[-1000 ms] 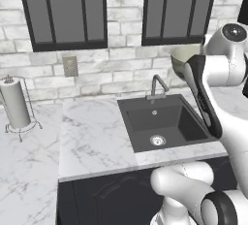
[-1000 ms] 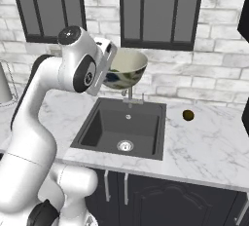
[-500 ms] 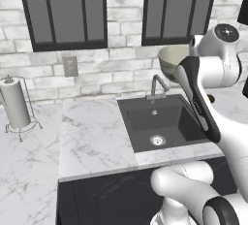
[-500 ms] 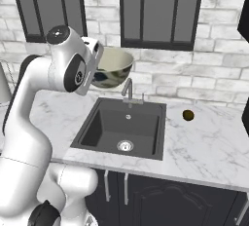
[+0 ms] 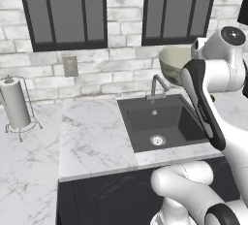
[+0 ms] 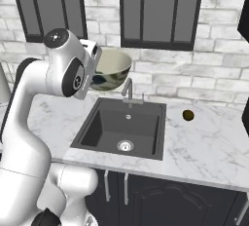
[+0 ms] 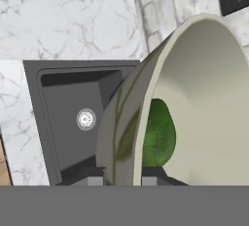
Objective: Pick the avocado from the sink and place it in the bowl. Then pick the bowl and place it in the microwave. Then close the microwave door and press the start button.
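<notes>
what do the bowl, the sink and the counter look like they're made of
Bowl: likely glazed ceramic, smooth pale cream-green with a soft sheen. Sink: matte dark grey, maybe composite or stone. Counter: polished white marble look with grey veins.

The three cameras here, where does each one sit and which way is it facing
Left base view: behind the arm's left, looking forward and down at the sink; the white arm rises lower right, holding up the bowl.
Right base view: behind its right, same sink; arm at left.
Hand view: on the hand, looking along the pincer clamped on the bowl's wall, the avocado inside.
All three share the sink and the bowl.
</notes>
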Robot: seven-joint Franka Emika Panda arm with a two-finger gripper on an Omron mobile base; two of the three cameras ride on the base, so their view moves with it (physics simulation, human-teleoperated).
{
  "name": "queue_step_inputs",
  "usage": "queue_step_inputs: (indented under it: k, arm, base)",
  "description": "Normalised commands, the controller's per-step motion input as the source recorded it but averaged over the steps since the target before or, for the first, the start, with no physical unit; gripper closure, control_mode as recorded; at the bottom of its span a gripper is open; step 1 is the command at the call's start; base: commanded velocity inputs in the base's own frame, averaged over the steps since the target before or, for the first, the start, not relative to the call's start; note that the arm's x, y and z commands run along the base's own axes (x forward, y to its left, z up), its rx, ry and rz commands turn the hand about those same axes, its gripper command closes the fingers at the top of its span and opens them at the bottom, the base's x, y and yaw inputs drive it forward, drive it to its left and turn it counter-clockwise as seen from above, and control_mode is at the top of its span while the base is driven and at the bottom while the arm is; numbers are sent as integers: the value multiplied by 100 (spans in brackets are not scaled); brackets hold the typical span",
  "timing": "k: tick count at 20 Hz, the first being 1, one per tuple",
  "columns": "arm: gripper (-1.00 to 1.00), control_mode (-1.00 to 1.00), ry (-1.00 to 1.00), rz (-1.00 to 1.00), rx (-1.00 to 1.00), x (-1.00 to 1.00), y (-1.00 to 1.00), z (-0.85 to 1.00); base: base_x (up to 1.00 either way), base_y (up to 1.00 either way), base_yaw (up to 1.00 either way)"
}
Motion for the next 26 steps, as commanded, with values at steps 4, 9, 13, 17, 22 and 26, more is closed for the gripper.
queue_step_inputs:
  k: [4,9,13,17,22,26]
  arm:
    - [100,-100,0,0,0,0,0,0]
    - [100,100,0,0,0,0,0,0]
    - [100,100,0,0,0,0,0,0]
    - [100,100,0,0,0,0,0,0]
    - [100,100,0,0,0,0,0,0]
    - [100,100,0,0,0,0,0,0]
  base:
    - [0,0,0]
    - [-2,0,0]
    - [-50,-10,0]
    - [-30,-4,0]
    - [-7,-20,-40]
    - [0,-24,-86]
